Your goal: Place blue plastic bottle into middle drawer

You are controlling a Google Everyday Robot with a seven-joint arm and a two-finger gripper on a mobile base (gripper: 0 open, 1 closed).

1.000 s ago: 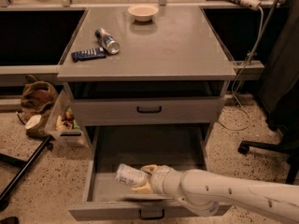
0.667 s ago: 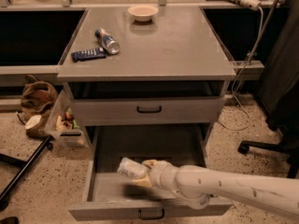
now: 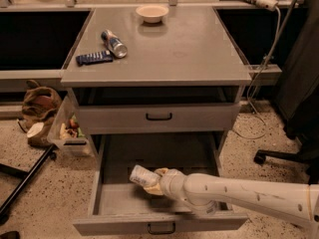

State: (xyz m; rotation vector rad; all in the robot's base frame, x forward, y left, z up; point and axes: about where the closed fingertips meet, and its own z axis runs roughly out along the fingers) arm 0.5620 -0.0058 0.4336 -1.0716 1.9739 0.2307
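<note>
blue plastic bottle (image 3: 141,175) lies near-horizontal inside the open middle drawer (image 3: 116,201), low over the floor, left of centre. gripper (image 3: 155,182) at its right end, jaws clamped on the bottle. vs. a second ago: bottle carried slightly deeper into the drawer. judgement: placement nearly done, release and withdrawal remain. can (image 3: 114,43) and packet (image 3: 94,58) unmoved on the cabinet top.

— What colours are showing?
— My cream gripper (image 3: 155,182) is clasping the whitish-labelled blue plastic bottle (image 3: 139,175) over the middle drawer (image 3: 114,199), which is showing plain grey.
— And on top?
— A dark blue packet (image 3: 93,58) is lying beside a blue-and-silver can (image 3: 114,43).
</note>
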